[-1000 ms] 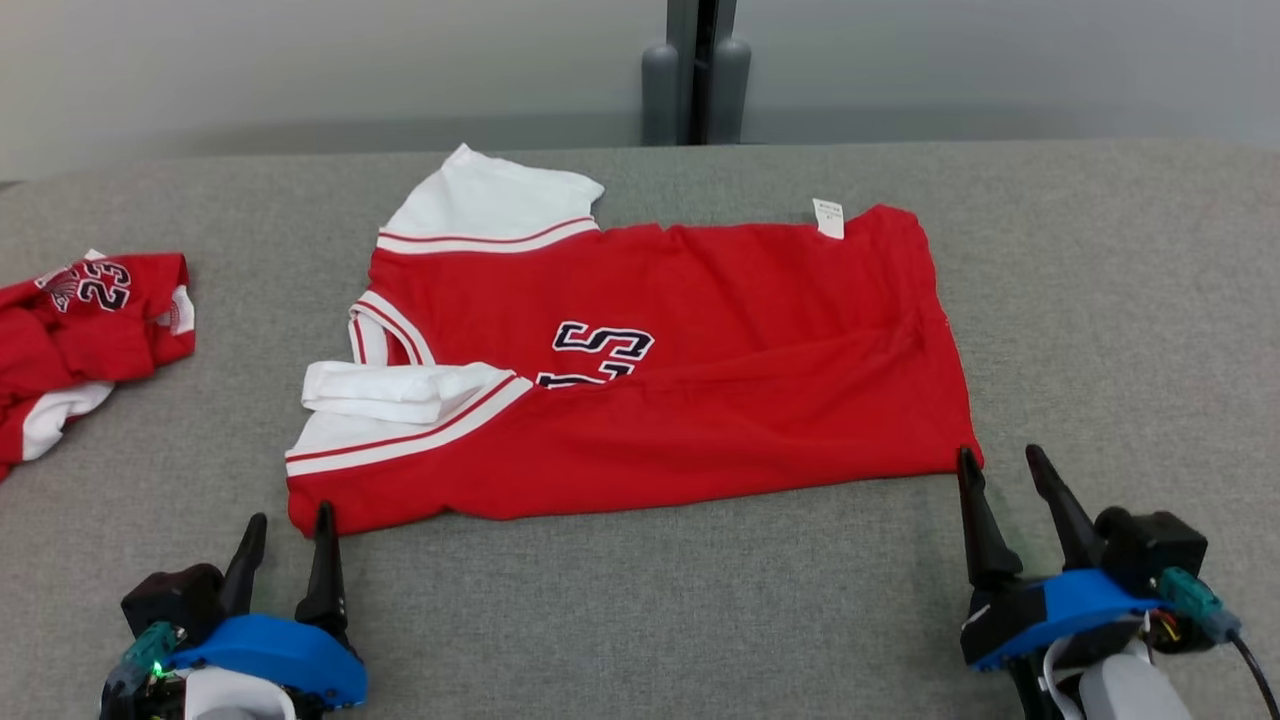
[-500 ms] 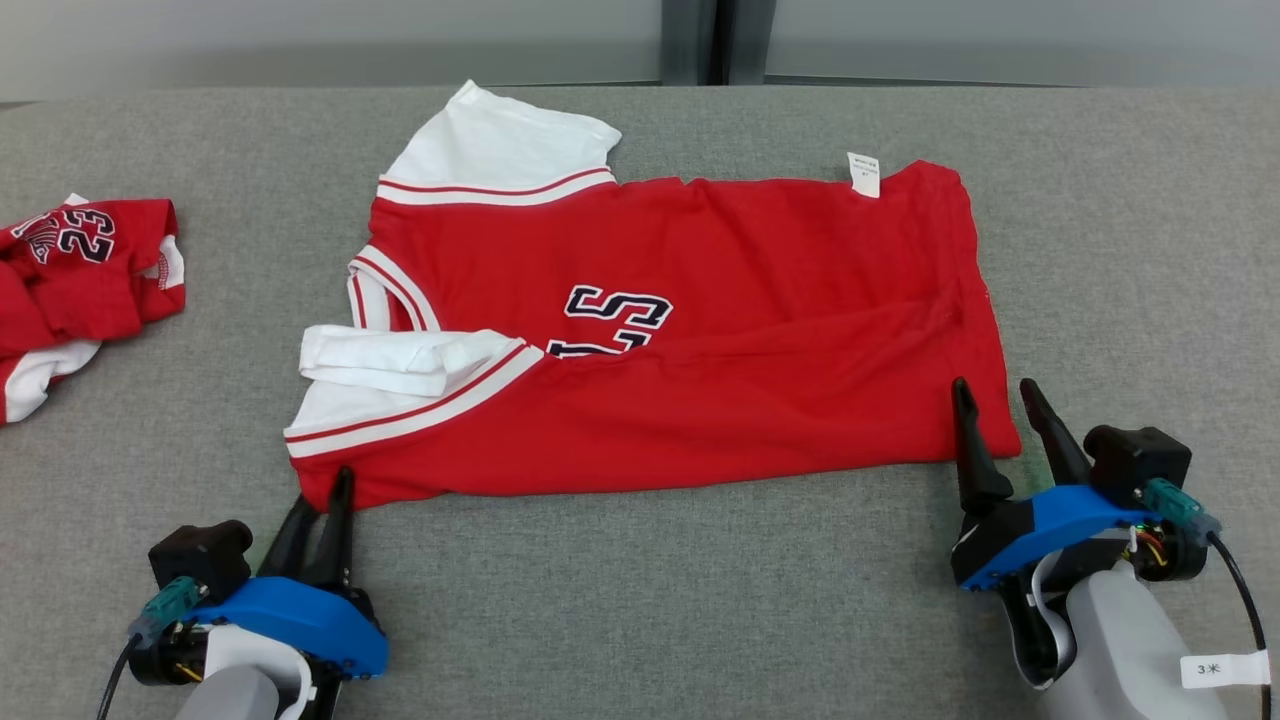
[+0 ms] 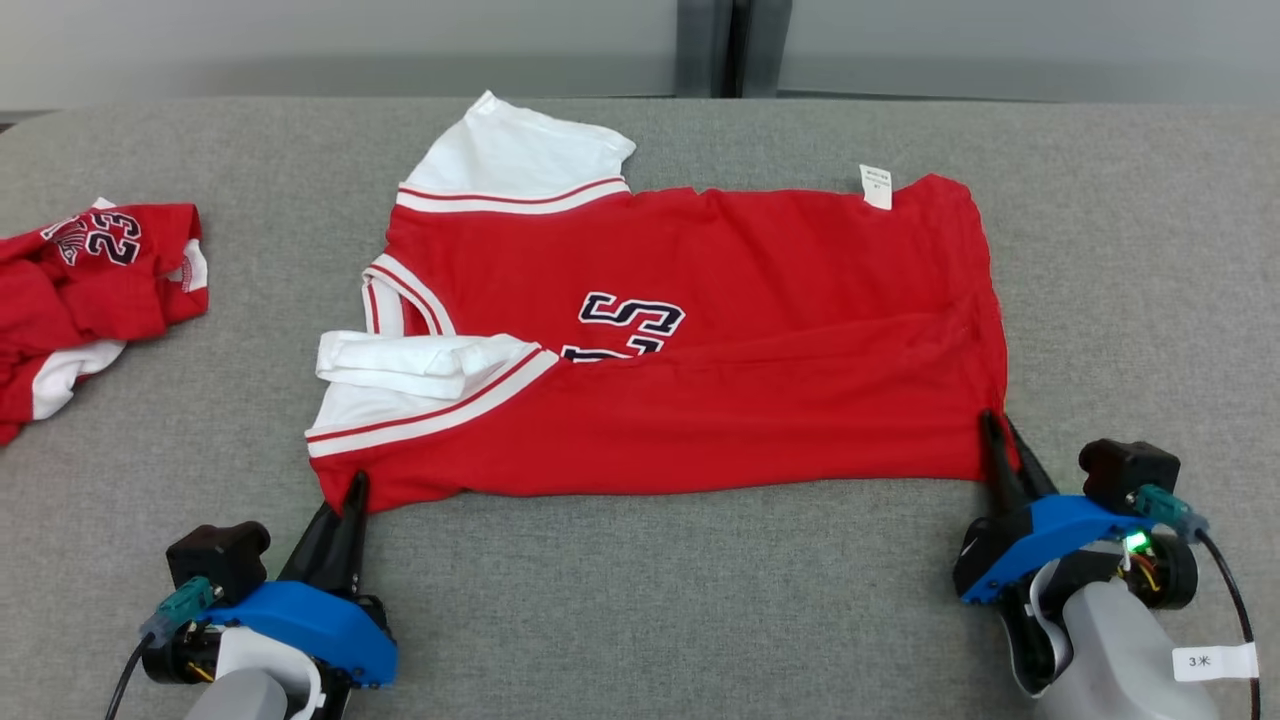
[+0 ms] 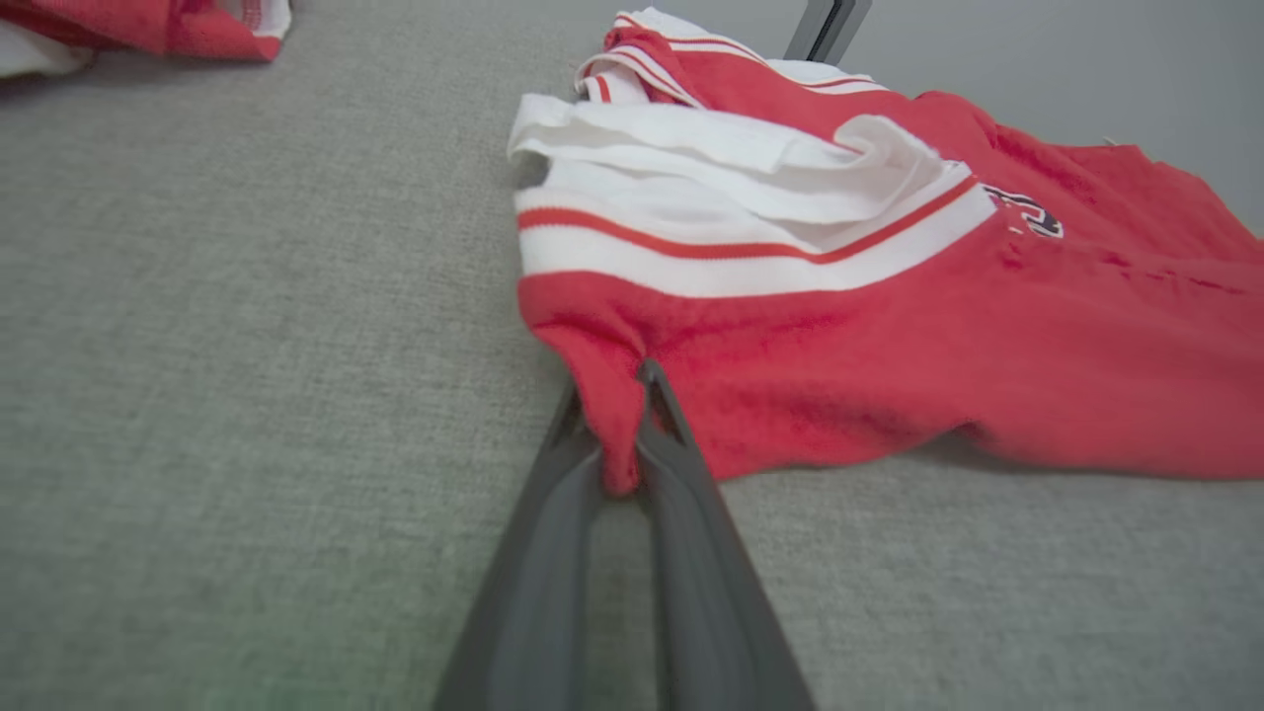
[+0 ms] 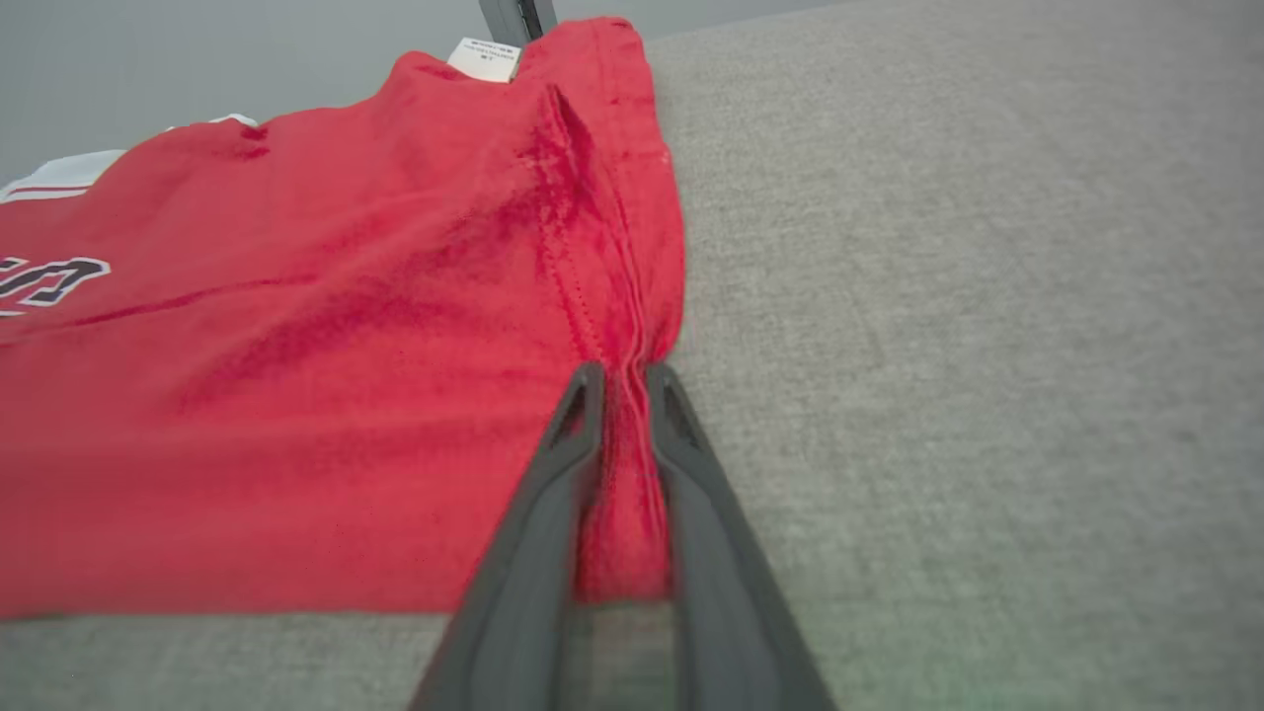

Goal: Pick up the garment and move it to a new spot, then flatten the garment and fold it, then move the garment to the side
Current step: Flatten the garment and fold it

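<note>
Head view: the red fabric jersey (image 3: pixel 720 400) with white sleeves and navy lettering lies spread sideways across the middle of the grey cloth-covered table (image 3: pixel 640 600), collar end to the left, hem to the right. A small white label (image 3: pixel 876 187) sticks out at its far edge. Down at the lower left, the left gripper (image 3: pixel 352 492) has its dark fingers together, right on the jersey's near left corner. Over on the right, the right gripper (image 3: pixel 1000 435) bites the near right corner at the hem. Far left, well apart, a second red garment (image 3: pixel 90 290) lies crumpled, with a "23" showing.

Left wrist view: and there's the grip, the two fingers pinched on a tongue of red cloth, with the folded white sleeve (image 4: pixel 711 168) just beyond.

Right wrist view: same story here, the fingers clamped on a bunched ridge of the red hem, seam stitching running away from the tips, bare grey table off to the right.
</note>
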You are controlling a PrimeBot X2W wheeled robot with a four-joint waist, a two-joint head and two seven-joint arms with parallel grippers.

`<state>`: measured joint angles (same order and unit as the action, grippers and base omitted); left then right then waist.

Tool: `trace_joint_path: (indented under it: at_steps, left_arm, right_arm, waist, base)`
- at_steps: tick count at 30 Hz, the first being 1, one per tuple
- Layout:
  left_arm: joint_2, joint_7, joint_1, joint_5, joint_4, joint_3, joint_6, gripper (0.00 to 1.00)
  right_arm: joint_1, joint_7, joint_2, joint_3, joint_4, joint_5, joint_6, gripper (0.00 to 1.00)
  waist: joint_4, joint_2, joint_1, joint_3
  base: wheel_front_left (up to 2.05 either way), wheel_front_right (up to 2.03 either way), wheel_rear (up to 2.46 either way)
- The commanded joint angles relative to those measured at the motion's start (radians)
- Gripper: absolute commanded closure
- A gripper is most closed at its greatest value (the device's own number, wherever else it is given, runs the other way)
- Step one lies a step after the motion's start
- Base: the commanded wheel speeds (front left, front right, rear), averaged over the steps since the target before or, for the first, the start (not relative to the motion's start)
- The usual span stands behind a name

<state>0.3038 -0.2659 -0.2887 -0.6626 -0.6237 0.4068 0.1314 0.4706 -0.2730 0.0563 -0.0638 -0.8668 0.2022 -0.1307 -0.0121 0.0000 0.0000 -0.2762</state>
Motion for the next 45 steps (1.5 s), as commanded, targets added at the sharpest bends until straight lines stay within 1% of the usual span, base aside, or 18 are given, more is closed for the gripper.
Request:
trace_joint_path:
  at_steps: [1,7,14,18,19,20,21,27,28,33,36,40,45]
  left_arm:
    - [0.003,0.003,0.021,0.007,0.006,-0.005,-0.001,1.00]
    - [-0.025,0.002,0.098,0.062,0.033,-0.066,-0.001,1.00]
    - [-0.088,0.000,0.256,0.130,0.034,-0.104,-0.001,1.00]
    - [-0.108,0.000,0.321,0.156,0.047,-0.124,-0.001,1.00]
    - [-0.109,0.000,0.330,0.162,0.049,-0.130,-0.001,0.68]
    - [-0.111,0.000,0.337,0.168,0.053,-0.135,-0.001,0.06]
    - [-0.112,0.000,0.341,0.175,0.057,-0.141,-0.001,0.00]
    - [-0.112,0.000,0.285,0.220,0.121,-0.183,-0.001,0.00]
    - [-0.088,0.000,0.210,0.218,0.143,-0.171,-0.001,0.00]
    - [-0.023,0.000,0.054,0.177,0.126,-0.085,-0.001,0.00]
    - [0.021,0.000,-0.032,0.139,0.113,-0.020,-0.001,0.00]
    - [0.071,0.000,-0.126,0.078,0.090,0.072,-0.001,0.00]
    - [0.122,0.000,-0.213,0.010,0.078,0.164,-0.001,0.00]
  right_arm:
    - [-0.042,0.013,-0.009,0.003,-0.006,0.009,0.000,1.00]
    - [-0.148,0.009,-0.004,-0.031,0.091,0.026,0.000,1.00]
    - [-0.347,0.009,-0.003,-0.074,0.137,0.038,0.000,1.00]
    - [-0.420,0.009,-0.003,-0.074,0.155,0.046,0.000,1.00]
    - [-0.430,0.009,-0.003,-0.069,0.156,0.050,0.000,0.98]
    - [-0.437,0.009,-0.003,-0.063,0.157,0.052,0.000,0.00]
    - [-0.437,0.009,-0.003,-0.056,0.160,0.052,0.000,0.00]
    - [-0.364,0.009,-0.004,-0.082,0.185,-0.003,0.000,0.00]
    - [-0.271,0.009,-0.004,-0.103,0.161,-0.066,0.000,0.00]
    - [-0.095,0.089,-0.004,-0.137,0.112,-0.176,0.000,0.00]
    - [0.008,0.146,-0.004,-0.155,0.079,-0.220,0.000,0.00]
    - [0.105,0.219,-0.004,-0.186,0.025,-0.275,0.000,0.00]
    - [0.166,0.249,-0.004,-0.272,-0.011,-0.349,0.000,0.00]
  waist:
    - [-0.006,0.0000,0.0000,0.016]
    - [-0.007,0.0000,0.0000,0.115]
    - [0.003,0.0000,0.0000,0.263]
    - [0.009,0.0000,0.0000,0.283]
    - [0.010,0.0000,0.0000,0.285]
    - [0.010,0.0000,0.0000,0.285]
    - [0.010,0.0000,0.0000,0.284]
    - [0.010,0.0000,0.0000,0.249]
    - [0.013,0.0000,0.0000,0.203]
    - [0.011,0.0000,0.0000,0.130]
    - [0.011,0.0000,0.0000,0.084]
    - [0.015,0.0000,0.0000,0.033]
    - [0.024,0.0000,0.0000,-0.008]
  base:
    - [0.00,0.00,0.00]
    - [0.00,0.00,0.00]
    - [0.00,0.00,0.00]
    - [0.00,0.00,0.00]
    - [0.00,0.00,0.00]
    - [0.00,0.00,0.00]
    - [0.00,0.00,0.00]
    - [0.00,0.00,0.00]
    - [0.00,0.00,0.00]
    - [0.00,0.00,0.00]
    - [0.00,0.00,0.00]
    - [0.00,0.00,0.00]
    - [0.00,0.00,0.00]
